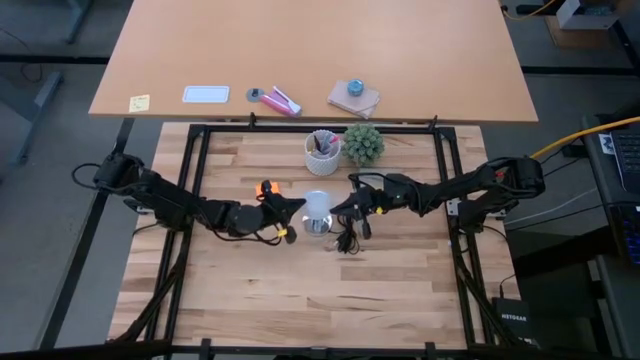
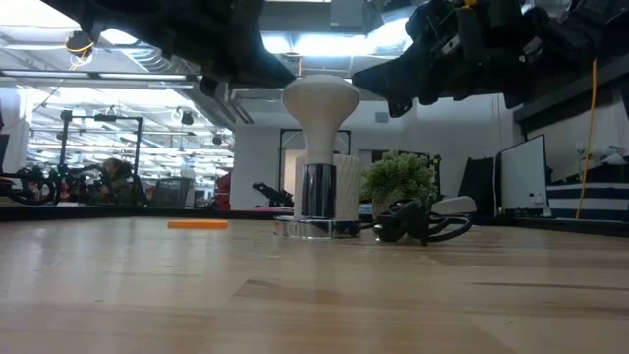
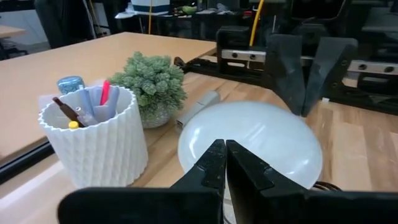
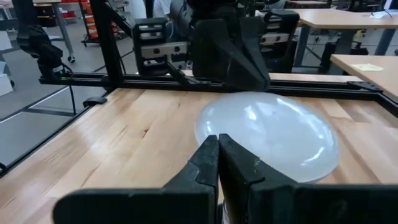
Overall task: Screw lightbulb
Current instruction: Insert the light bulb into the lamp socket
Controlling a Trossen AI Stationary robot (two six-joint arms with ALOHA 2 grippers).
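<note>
Frosted white dome-topped lightbulb (image 2: pixel 320 103), upright mid-bench: light, slick, fragile; I'd pinch its dome, my left tool (image 1: pixel 293 207) and right tool (image 1: pixel 340 207) both pressed together, empty.

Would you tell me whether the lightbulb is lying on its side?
No, the lightbulb stands upright, dome up, its silver base down in the socket disc on the table.

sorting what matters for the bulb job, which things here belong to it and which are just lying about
Part of the job:
- frosted white lightbulb, upright in the shiny round metal socket with black cord
- left gripper and right gripper, both shut, either side of the bulb's dome

Just lying about:
- white ribbed pen cup
- small green potted plant
- flat orange piece
</note>
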